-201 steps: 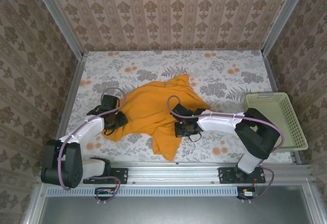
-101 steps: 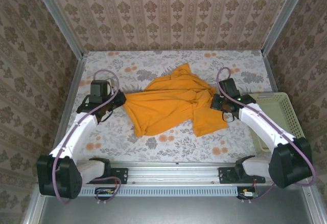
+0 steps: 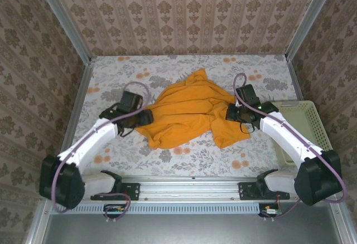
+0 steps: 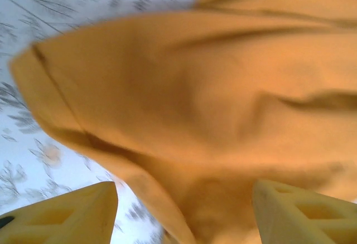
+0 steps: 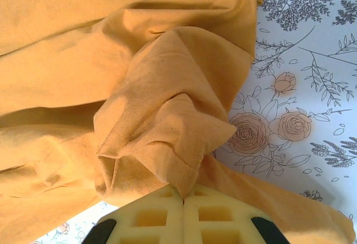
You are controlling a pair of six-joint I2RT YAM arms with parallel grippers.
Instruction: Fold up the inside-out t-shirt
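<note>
**Left gripper lets go at the shirt's left edge**

Left gripper [image 3: 144, 117] has moved in and now stands wide at the left edge of the inside-out t-shirt [image 3: 187, 113], whose cloth has gone slack and rumpled instead of stretched. Right gripper [image 3: 230, 113] stays pinched on a bunched fold at the shirt's right side. The spread looks lost, so a fresh left grasp seems needed. A mesh basket [image 3: 293, 105] sits on the worktop [image 3: 251, 74] well right of the shirt and blocks nothing.
</note>
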